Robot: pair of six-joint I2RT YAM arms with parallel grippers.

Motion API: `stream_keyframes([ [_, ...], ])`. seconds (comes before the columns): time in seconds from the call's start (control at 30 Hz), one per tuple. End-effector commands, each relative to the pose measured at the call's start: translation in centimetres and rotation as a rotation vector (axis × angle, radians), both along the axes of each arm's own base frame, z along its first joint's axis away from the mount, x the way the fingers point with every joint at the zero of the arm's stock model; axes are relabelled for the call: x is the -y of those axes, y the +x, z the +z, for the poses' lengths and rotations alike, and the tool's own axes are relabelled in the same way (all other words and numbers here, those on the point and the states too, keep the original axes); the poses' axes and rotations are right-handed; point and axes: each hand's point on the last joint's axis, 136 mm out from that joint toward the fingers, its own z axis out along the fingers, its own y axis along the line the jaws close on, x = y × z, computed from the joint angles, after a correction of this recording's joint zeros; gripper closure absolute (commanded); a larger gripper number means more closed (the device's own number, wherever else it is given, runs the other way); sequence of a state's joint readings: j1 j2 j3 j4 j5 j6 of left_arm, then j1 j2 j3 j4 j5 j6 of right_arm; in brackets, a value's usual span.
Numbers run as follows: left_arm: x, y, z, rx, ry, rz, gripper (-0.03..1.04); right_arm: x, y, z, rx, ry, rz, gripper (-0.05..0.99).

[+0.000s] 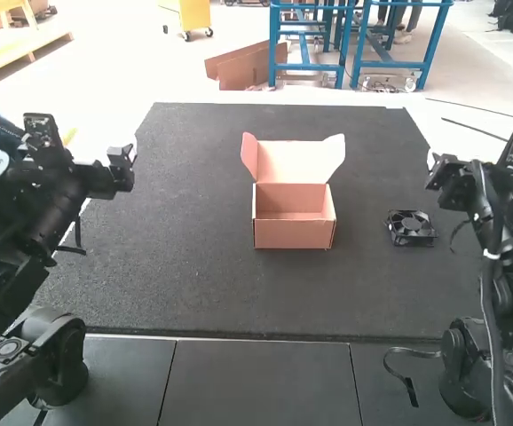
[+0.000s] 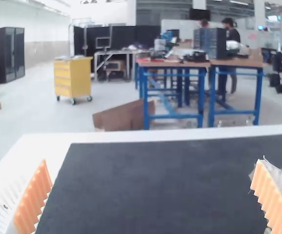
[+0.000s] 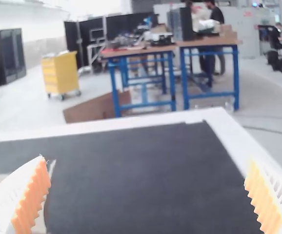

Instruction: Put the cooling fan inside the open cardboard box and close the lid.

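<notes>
**Fan, black and square-framed, lies outside open brown cardboard box**

The box stands upright near the middle of the black mat that covers most of the white table. Its top is open. The lid is raised at the far side, with a small rounded flap sticking out at each upper corner.

The fan lies flat on the mat to the right of the box. It is near the box but clearly apart from it, and about level with the box's front wall.

The left gripper hangs at the mat's left edge, well apart from the box and pointing across the mat. In the left wrist view its white ribbed fingers with orange pads are spread wide, with bare mat between them and nothing grasped.

The right gripper hangs at the mat's right edge, just beyond the fan and to its right, without touching it. In the right wrist view its fingers are likewise released and wide apart, with nothing between them but the mat.
</notes>
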State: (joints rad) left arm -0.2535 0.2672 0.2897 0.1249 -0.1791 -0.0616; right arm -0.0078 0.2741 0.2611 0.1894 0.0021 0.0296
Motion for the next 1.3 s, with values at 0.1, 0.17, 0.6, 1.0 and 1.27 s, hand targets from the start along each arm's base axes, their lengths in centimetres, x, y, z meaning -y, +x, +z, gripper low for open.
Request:
stream_keyframes([
  [0.1, 0.8, 2.2, 3.1, -0.112, 0.021, -0.011, 0.04, 1.3, 3.6, 3.5, -0.211, 0.134, -0.082, 0.02],
  [0.17, 1.1, 3.2, 3.0, -0.194, 0.025, -0.011, 0.04, 1.5, 5.2, 2.5, -0.363, 0.154, -0.101, 0.02],
  [0.6, 0.7, 7.8, 0.0, -0.548, 0.074, 0.017, 0.04, 2.3, 6.4, -4.4, -0.946, -0.103, -0.051, 0.03],
  [1.0, 1.2, 7.9, -1.4, -0.668, 0.083, -0.022, 0.04, 5.9, 8.4, -9.5, -1.146, -0.148, -0.007, 0.05],
  [1.27, 1.7, 7.9, -1.2, -0.663, 0.077, -0.048, 0.04, 6.5, 9.0, -14.2, -1.291, -0.092, -0.002, 0.05],
])
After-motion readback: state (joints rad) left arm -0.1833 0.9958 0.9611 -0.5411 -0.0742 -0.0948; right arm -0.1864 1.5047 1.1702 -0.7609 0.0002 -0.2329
